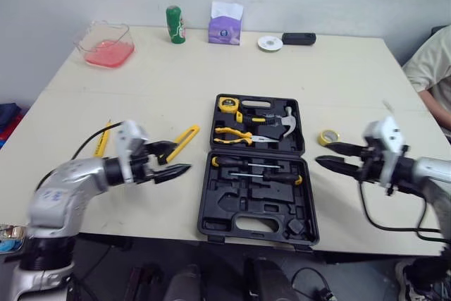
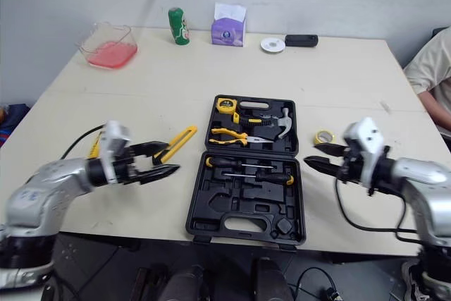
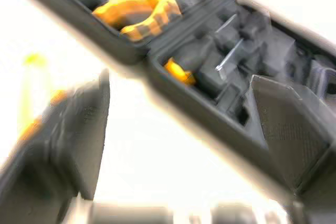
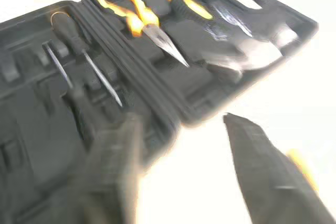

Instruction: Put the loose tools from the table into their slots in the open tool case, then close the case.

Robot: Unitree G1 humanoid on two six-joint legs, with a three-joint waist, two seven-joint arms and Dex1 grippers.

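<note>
The black moulded-plastic tool case [image 1: 239, 206] lies open flat at the centre of the pale table [image 1: 338, 68], with yellow-handled pliers [image 1: 236, 133], a steel hammer [image 1: 287, 122] and slim screwdrivers [image 1: 243, 166] seated in it. A flat yellow tool [image 1: 184, 137] and a tape roll [image 1: 328, 137] lie loose beside it. The left gripper [image 1: 182, 158] and right gripper [image 1: 321, 153] hover empty, fingers spread.

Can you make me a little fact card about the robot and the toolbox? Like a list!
tool case: open, lying flat in the middle of the table
inside it: tape measure, pliers, hammer, screwdrivers
loose outside: yellow tool left of the case, yellow tape roll right of it
left gripper: open, holding nothing, beside the yellow tool
right gripper: open, holding nothing, near the yellow tape roll
job: not finished, case not closed yet
</note>
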